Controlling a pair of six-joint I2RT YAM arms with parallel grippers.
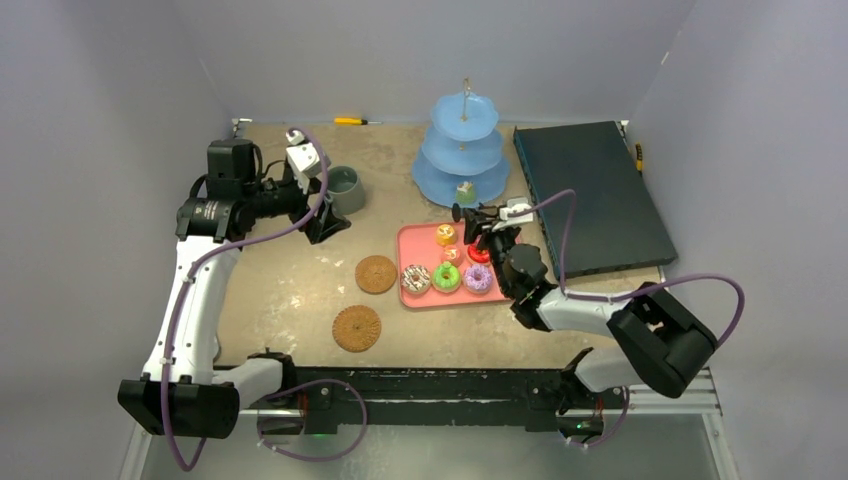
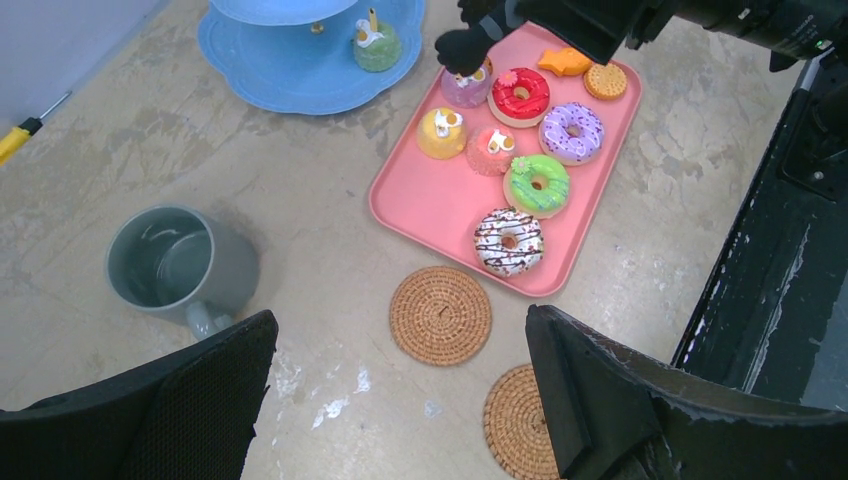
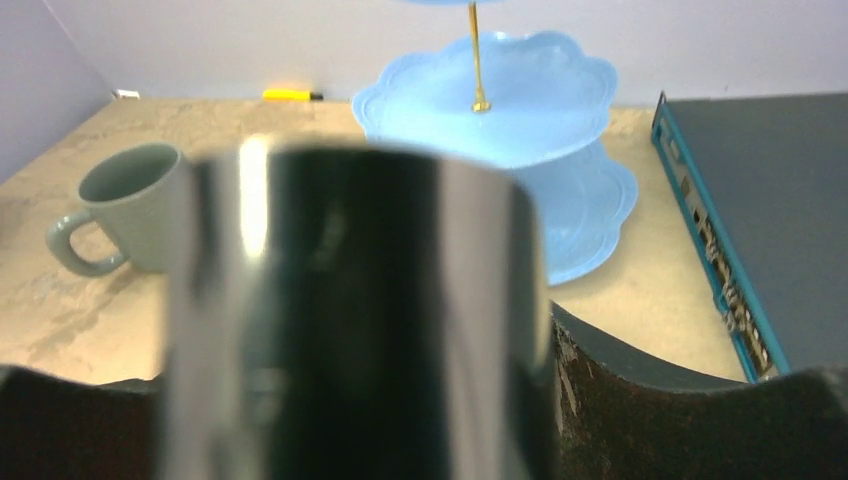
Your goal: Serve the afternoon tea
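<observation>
Hung the left gripper (image 2: 400,318) wide open above the table (image 2: 300,220), nothing between its fingers (image 2: 620,400). Found one woven coaster (image 2: 522,420) close beside that finger and a second coaster (image 2: 440,314) just ahead of the tips. Saw the grey-green mug (image 2: 180,265) upright, just past the other finger. Noted the pink tray (image 2: 420,205) farther ahead, carrying a chocolate-drizzled doughnut (image 2: 508,241) nearest, then a green doughnut (image 2: 536,184), a purple doughnut (image 2: 571,132) and a red doughnut (image 2: 520,95). Spotted the blue three-tier stand (image 2: 290,80) farthest off, a green cupcake (image 2: 377,45) on its bottom tier. Held black tongs (image 3: 350,300) in the right gripper (image 1: 490,232), blurred between its fingers. Had their tip at a purple cupcake (image 2: 466,88) on the tray's far end, contact unclear. Made out the mug ahead-left of that gripper and the stand straight beyond.
</observation>
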